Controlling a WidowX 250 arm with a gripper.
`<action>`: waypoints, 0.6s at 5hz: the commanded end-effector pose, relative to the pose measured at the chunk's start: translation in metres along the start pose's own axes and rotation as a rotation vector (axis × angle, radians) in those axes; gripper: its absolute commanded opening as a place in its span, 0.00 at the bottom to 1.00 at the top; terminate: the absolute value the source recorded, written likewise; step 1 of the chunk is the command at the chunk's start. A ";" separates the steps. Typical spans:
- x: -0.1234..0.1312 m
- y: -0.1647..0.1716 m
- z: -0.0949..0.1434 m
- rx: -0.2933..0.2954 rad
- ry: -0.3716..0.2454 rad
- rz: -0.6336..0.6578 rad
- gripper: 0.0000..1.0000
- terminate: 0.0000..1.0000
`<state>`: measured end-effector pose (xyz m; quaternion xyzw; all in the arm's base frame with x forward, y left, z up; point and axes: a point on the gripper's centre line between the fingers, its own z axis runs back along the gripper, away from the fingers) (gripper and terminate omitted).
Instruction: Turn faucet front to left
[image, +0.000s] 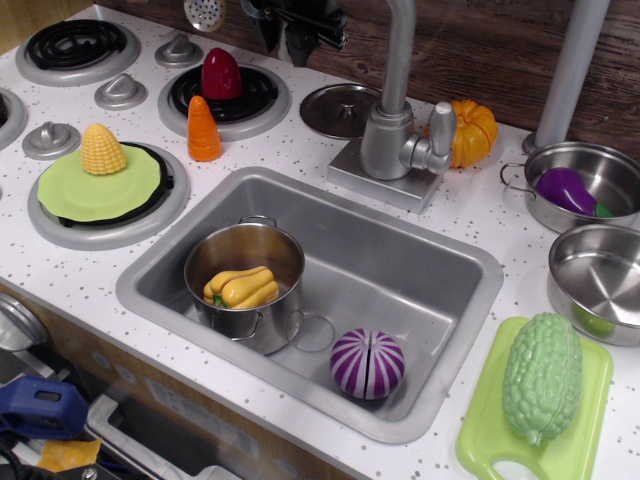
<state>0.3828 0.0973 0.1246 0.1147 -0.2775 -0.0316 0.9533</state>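
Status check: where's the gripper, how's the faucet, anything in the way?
Gripper high at the back edge, left of the faucet, at the spout's front end; jaw state unclear. Faucet upright on its base plate, lever pointing right. Pot lid beside the base.

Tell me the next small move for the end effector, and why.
Probably bring the end effector a little further left with the spout. It sits at the top edge, over the back of the stove, well left of the spout pipe but at the spout's front end, which it has already moved left, so it only has to finish the push.
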 end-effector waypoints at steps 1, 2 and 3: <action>0.021 0.019 -0.007 0.029 -0.088 -0.048 0.00 0.00; 0.029 0.025 -0.016 0.025 -0.112 -0.062 0.00 0.00; 0.033 0.029 -0.019 0.032 -0.118 -0.098 0.00 1.00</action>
